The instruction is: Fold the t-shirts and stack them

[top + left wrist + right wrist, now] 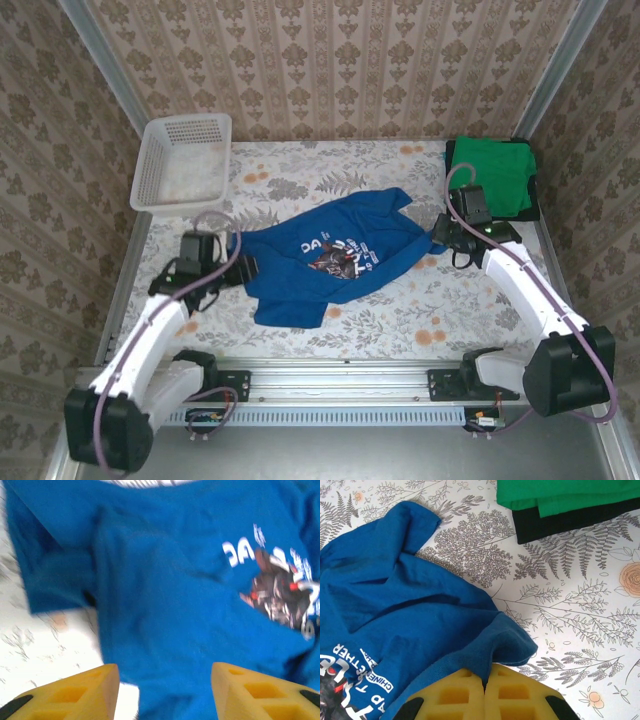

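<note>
The royal-blue t-shirt (330, 255) with white lettering and a dark chest graphic lies crumpled in the middle of the table. My left gripper (245, 268) hovers at its left edge. In the left wrist view this gripper (165, 690) stands open, yellow fingers (97, 690) apart, with blue cloth (165, 580) lying below the gap. My right gripper (485, 680) is shut on a fold at the blue shirt's (395, 615) right hem, at the shirt's right corner (440, 240). A folded green t-shirt (490, 175) rests on a dark one (532, 205) at the back right.
A white lattice basket (185, 160) stands at the back left corner. Patterned walls close in the table on three sides. The green and dark stack (560, 510) lies just beyond the right gripper. Floral tablecloth (450, 300) shows in front of the blue shirt.
</note>
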Controlling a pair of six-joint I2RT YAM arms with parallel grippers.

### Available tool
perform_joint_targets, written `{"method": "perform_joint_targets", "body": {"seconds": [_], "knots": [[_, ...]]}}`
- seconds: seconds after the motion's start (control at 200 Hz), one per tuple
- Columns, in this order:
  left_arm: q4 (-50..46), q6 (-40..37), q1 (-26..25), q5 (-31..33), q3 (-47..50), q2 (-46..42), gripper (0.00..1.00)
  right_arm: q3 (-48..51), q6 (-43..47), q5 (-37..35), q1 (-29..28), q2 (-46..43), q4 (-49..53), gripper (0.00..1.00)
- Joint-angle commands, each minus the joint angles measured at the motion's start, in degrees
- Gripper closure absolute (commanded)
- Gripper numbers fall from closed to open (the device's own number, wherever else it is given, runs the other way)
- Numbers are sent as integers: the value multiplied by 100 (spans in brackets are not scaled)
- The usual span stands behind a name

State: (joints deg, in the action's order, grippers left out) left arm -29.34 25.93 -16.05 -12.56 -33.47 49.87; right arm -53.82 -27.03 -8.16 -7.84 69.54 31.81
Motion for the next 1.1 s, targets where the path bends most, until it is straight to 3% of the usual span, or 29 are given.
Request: {"method": "perform_joint_targets", "body": {"seconds": [0.0,0.165,0.435,0.635,0.71,0.95,1.095], "knots": [[-667,849,-618,637,592,-602,48,87,-63,-8,46,103,-251,100],[-218,1704,-1629,908,1277,-890,53,120,-54,25,72,173,-298,100],[717,1758,-1787,788,1423,327,56,200,-49,175,72,117,-316,100],[681,1621,-1778,663,1344,413,89,345,-36,192,79,42,-312,100],[561,1583,-1733,573,1240,151,100,356,-33,223,80,19,-290,100],[-165,1332,-1103,95,452,-1014,100,223,-75,445,80,-460,36,100],[-352,945,-482,-134,-630,-1006,100,-83,-209,882,54,-928,131,100]]}}
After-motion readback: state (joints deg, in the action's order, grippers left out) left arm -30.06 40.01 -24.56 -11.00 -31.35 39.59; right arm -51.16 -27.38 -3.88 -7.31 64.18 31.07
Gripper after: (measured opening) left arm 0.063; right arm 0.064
